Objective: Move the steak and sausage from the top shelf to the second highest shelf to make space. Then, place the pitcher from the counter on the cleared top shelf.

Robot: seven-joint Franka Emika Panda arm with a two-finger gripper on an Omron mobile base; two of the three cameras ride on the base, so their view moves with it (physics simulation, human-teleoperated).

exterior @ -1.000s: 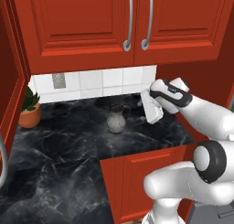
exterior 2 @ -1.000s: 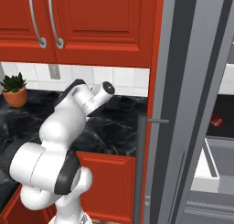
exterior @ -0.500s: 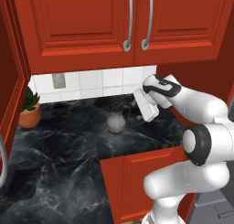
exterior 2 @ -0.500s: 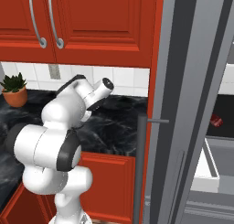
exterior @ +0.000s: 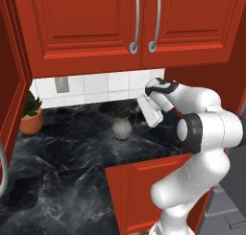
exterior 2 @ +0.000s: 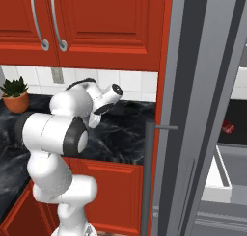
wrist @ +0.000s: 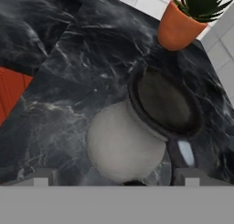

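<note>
Your gripper hangs with jaws spread wide and empty just right of the pitcher, which stands upright on the counter, well apart from the potted plant.

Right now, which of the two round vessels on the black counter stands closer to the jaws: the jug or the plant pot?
The grey-white pitcher, standing upright just left of the gripper. The terracotta plant pot stands far off at the counter's left end.

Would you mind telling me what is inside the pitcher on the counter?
The hand view looks down into the pitcher: its mouth shows a dark, shadowed interior with no visible contents. The bottom is too dark to make out. It stands on the counter.
</note>
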